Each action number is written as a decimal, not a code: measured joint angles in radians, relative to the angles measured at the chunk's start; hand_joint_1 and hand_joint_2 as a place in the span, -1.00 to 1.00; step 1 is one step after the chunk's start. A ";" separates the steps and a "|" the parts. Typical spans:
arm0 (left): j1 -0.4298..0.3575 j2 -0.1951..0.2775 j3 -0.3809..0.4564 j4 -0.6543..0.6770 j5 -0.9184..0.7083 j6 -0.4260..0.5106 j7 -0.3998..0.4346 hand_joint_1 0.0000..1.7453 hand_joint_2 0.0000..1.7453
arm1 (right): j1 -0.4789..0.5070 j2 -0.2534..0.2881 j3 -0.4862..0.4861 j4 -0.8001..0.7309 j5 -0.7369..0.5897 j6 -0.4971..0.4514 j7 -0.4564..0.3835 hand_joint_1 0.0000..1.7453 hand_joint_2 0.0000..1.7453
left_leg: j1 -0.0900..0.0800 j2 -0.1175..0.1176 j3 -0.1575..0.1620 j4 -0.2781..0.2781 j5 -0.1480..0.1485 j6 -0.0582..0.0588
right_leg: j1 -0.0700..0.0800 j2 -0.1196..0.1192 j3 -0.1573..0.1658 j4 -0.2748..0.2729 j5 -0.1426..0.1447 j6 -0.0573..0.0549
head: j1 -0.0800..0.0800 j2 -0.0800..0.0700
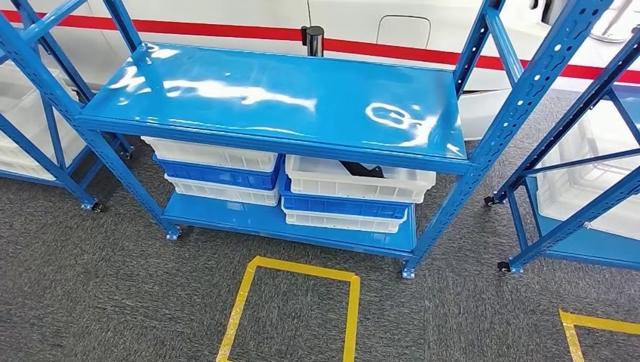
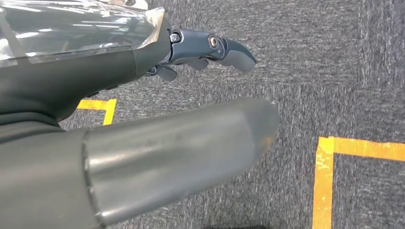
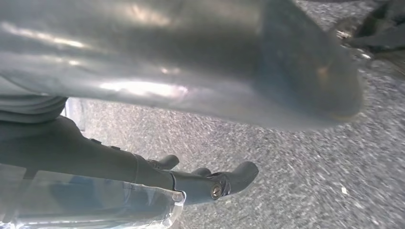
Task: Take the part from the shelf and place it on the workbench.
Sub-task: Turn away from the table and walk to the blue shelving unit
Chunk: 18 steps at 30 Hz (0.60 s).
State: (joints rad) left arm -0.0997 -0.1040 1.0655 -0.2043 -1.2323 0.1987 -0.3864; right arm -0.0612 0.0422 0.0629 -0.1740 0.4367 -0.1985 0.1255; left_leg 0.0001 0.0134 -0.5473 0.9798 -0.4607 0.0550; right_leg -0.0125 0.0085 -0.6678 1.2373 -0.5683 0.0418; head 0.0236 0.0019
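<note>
A dark part [image 1: 362, 169] lies in the top white crate [image 1: 355, 181] of the right-hand stack, on the lower level of the blue shelf [image 1: 279, 105]. The part is half hidden under the shelf's upper board. My left hand [image 2: 191, 86] hangs over grey carpet, its fingers apart and holding nothing. My right hand [image 3: 229, 119] also hangs above the carpet with spread fingers and nothing in it.
White and blue crates [image 1: 219, 172] are stacked on the left of the lower level. Yellow tape squares [image 1: 290, 309] mark the carpet before the shelf. More blue racks stand at the left [image 1: 38, 113] and right [image 1: 581, 166]. A white and red wall [image 1: 362, 30] runs behind.
</note>
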 joint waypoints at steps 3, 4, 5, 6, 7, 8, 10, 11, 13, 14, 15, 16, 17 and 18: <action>0.000 0.000 0.000 0.000 -0.001 0.000 0.000 -1.00 -1.00 | 0.000 0.000 0.000 0.000 0.002 -0.001 0.000 -1.00 -1.00 | 0.000 0.000 0.007 0.009 -0.013 -0.017 | -0.012 -0.011 0.092 -0.192 0.078 0.020 | 0.000 0.000; -0.001 0.000 0.000 0.000 -0.001 0.000 0.000 -1.00 -1.00 | -0.001 0.001 0.000 0.000 0.003 -0.001 0.000 -1.00 -1.00 | -0.002 0.000 0.008 0.012 -0.018 -0.023 | -0.013 -0.013 0.107 -0.223 0.088 0.013 | -0.001 0.000; -0.001 0.001 0.000 0.000 -0.001 0.000 0.000 -1.00 -1.00 | -0.001 0.001 0.000 0.000 0.003 -0.001 0.000 -1.00 -1.00 | -0.005 0.001 0.009 0.014 -0.022 -0.028 | -0.011 -0.013 0.111 -0.229 0.089 0.002 | -0.002 0.000; -0.002 0.001 0.000 0.000 -0.001 0.000 0.000 -1.00 -1.00 | -0.002 0.001 0.000 0.000 0.003 -0.001 0.000 -1.00 -1.00 | -0.005 0.001 0.009 0.015 -0.025 -0.032 | -0.011 -0.010 0.113 -0.231 0.089 -0.008 | -0.003 0.000; -0.002 0.002 0.000 0.000 -0.001 0.000 -0.001 -1.00 -1.00 | -0.002 0.001 0.000 0.000 0.004 -0.001 0.000 -1.00 -1.00 | -0.002 0.001 0.010 0.017 -0.027 -0.036 | -0.013 -0.009 0.114 -0.231 0.090 -0.016 | -0.003 0.000; -0.001 0.002 0.000 0.000 -0.001 0.000 -0.001 -1.00 -1.00 | -0.001 0.001 0.000 0.000 0.004 -0.001 0.000 -1.00 -1.00 | 0.001 0.000 0.006 0.028 -0.036 -0.040 | -0.015 -0.008 0.116 -0.232 0.090 -0.022 | -0.003 0.000; -0.001 0.001 0.000 0.000 -0.001 0.000 -0.001 -1.00 -1.00 | -0.001 0.000 0.000 0.000 0.004 -0.001 0.000 -1.00 -1.00 | 0.006 -0.004 -0.029 0.105 -0.084 -0.050 | -0.017 -0.007 0.119 -0.233 0.091 -0.033 | -0.004 0.000; -0.001 0.001 0.000 0.000 -0.002 0.001 -0.002 -1.00 -1.00 | -0.001 0.000 0.000 0.000 0.004 -0.001 0.000 -1.00 -1.00 | 0.007 -0.006 -0.063 0.173 -0.119 -0.055 | -0.016 -0.007 0.119 -0.233 0.090 -0.036 | -0.004 0.000; 0.001 0.001 0.000 0.000 -0.002 0.009 0.002 -1.00 -1.00 | -0.001 0.001 0.000 0.000 0.005 -0.003 0.000 -1.00 -1.00 | 0.009 -0.007 -0.130 0.294 -0.163 -0.060 | -0.014 -0.006 0.119 -0.233 0.089 -0.039 | -0.004 0.000; 0.002 0.001 0.000 0.000 -0.002 0.016 0.006 -1.00 -1.00 | 0.000 0.001 0.000 0.000 0.005 -0.006 0.000 -1.00 -1.00 | 0.010 -0.007 -0.144 0.311 -0.157 -0.059 | -0.013 -0.005 0.120 -0.233 0.088 -0.040 | -0.004 0.000; 0.002 0.000 0.000 0.000 -0.002 0.023 0.013 -1.00 -1.00 | 0.000 0.000 0.000 0.000 0.006 -0.010 0.000 -1.00 -1.00 | 0.011 -0.007 -0.138 0.287 -0.131 -0.057 | -0.013 -0.003 0.122 -0.233 0.087 -0.040 | -0.004 0.000; 0.002 0.000 0.000 0.000 -0.002 0.028 0.022 -1.00 -1.00 | -0.001 0.001 0.000 0.000 0.006 -0.013 0.000 -1.00 -1.00 | 0.011 -0.007 -0.113 0.228 -0.092 -0.054 | -0.013 -0.001 0.125 -0.233 0.086 -0.040 | -0.004 0.000; 0.002 0.000 0.001 0.000 -0.001 0.031 0.031 -1.00 -1.00 | -0.002 0.002 0.000 0.000 0.006 -0.015 0.000 -1.00 -1.00 | 0.011 -0.009 -0.080 0.154 -0.055 -0.049 | -0.013 0.001 0.127 -0.233 0.085 -0.039 | -0.004 0.000; 0.001 0.000 0.001 0.000 -0.002 0.032 0.039 -1.00 -1.00 | -0.003 0.002 0.000 0.000 0.006 -0.015 0.000 -1.00 -1.00 | 0.010 -0.011 -0.050 0.091 -0.027 -0.045 | -0.010 0.003 0.129 -0.233 0.082 -0.036 | -0.004 0.000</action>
State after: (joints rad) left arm -0.0989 -0.1038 1.0661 -0.2041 -1.2338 0.2307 -0.3470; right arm -0.0643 0.0447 0.0629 -0.1740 0.4432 -0.2134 0.1255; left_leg 0.0097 0.0022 -0.5977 1.0707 -0.4881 0.0099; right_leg -0.0223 0.0118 -0.5391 1.0047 -0.4859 0.0062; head 0.0197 0.0019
